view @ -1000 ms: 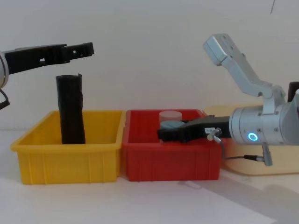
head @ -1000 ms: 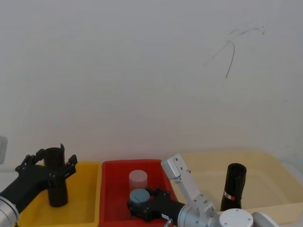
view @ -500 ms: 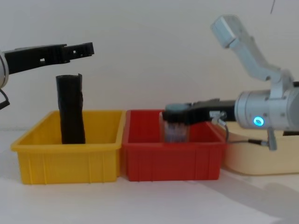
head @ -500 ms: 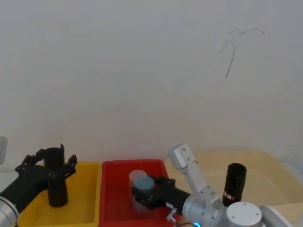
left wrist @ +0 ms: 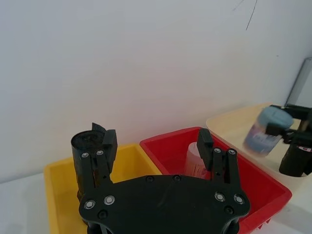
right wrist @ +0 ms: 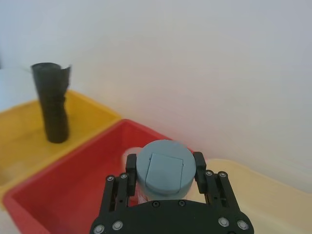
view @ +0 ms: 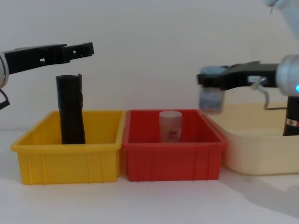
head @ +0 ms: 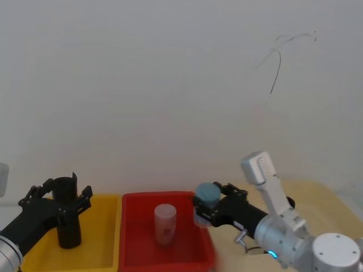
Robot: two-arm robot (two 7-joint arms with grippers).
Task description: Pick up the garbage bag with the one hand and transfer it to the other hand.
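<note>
Right gripper [view: 205,77] gripping blue-capped bottle [view: 211,95], left gripper [view: 86,48] idle

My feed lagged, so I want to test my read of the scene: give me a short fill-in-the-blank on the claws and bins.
1. The right claw is shut on a jar whose lid is ____.
2. The open left claw hovers above the plain black roll, which stands in a bin coloured ____.
3. The garbage bag is held by ____ claw.

Missing words: blue; yellow; neither
</note>
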